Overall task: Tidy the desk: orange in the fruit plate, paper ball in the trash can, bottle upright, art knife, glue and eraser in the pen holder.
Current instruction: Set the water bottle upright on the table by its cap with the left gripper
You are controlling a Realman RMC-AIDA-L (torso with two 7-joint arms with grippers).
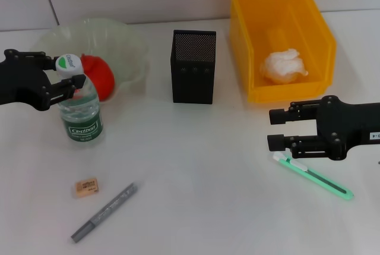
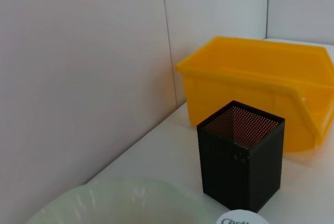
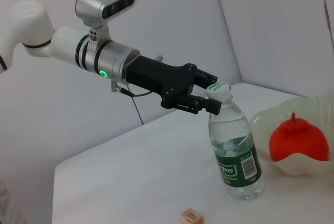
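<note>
Left end effector [image 1: 66,72] pinches the upright bottle [image 1: 80,109] at its cap; right end effector [image 1: 279,128] open above art knife [image 1: 313,175].

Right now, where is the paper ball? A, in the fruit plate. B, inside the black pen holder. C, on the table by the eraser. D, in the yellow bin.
D: the paper ball lies on the floor of the yellow bin, while the plate holds only the orange.

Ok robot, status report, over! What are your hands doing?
Left gripper shut on upright bottle cap. Right gripper open above knife. Eraser not yet in holder.
</note>
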